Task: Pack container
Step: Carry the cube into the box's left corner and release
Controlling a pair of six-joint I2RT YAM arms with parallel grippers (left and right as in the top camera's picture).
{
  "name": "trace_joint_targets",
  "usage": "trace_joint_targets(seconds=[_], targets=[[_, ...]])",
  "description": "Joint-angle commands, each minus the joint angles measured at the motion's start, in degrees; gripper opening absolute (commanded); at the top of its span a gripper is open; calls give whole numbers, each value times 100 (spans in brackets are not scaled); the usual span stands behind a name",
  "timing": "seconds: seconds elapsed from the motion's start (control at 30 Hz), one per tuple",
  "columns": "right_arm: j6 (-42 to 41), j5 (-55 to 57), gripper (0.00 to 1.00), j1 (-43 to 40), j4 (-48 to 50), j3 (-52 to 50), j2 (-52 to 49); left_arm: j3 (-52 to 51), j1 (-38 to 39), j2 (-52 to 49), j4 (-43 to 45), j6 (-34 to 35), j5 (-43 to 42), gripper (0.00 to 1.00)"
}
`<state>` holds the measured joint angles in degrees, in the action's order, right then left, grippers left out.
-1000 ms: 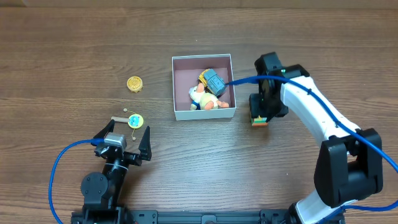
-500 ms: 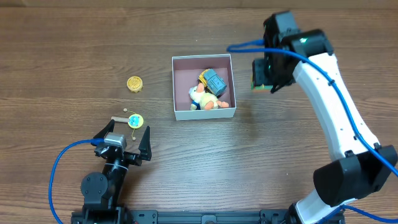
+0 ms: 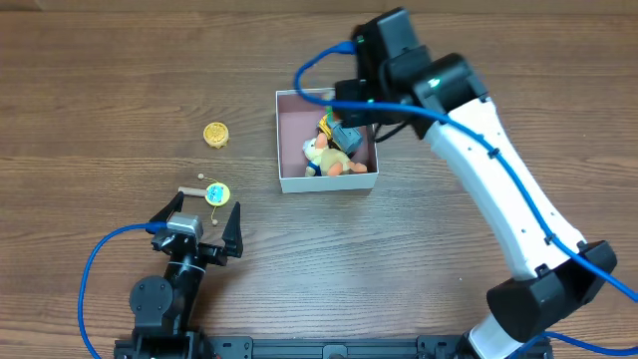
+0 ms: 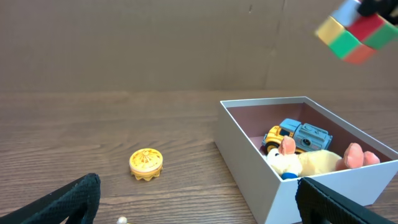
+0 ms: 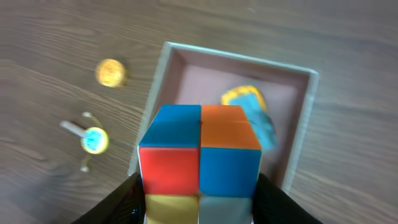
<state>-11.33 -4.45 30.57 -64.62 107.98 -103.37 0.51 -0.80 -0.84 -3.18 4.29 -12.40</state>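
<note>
The right gripper (image 5: 199, 202) clamps a multicoloured cube (image 5: 199, 155) in the air above the container (image 3: 329, 183), which sits mid-desk toward the far edge.

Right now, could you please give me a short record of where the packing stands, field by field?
container: open-topped white box, mauve inside
already inside: toy truck; plush toy
right gripper: shut on coloured cube, held in the air over the container
left gripper: open, empty, well apart from the container
outside, to the container's left: yellow disc; blue-and-yellow toy
not yet done: coloured cube not released into the container
</note>
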Motion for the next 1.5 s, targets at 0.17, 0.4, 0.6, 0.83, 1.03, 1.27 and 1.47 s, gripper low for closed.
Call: trace_joint_targets(seconds=[0.17, 0.4, 0.6, 0.83, 1.03, 1.27, 1.47], targets=[[-223, -15, 50, 199, 439, 149, -428, -24, -26, 52, 7, 42, -4, 100], [-223, -17, 50, 199, 769, 149, -1075, -24, -26, 52, 4, 42, -4, 100], [-223, -17, 56, 199, 909, 149, -1349, -24, -26, 52, 7, 42, -4, 100], [-223, -17, 60, 199, 981, 149, -1377, -24, -26, 52, 4, 44, -4, 100], [-223, -17, 62, 199, 911, 153, -1377, -24, -26, 52, 4, 42, -4, 100], [-225, -2, 100, -201, -103, 977, -1375, -24, -26, 52, 4, 42, -4, 100], [-247, 695, 100, -1207, -2197, 2892, -1370, -24, -26, 52, 4, 42, -4, 100]])
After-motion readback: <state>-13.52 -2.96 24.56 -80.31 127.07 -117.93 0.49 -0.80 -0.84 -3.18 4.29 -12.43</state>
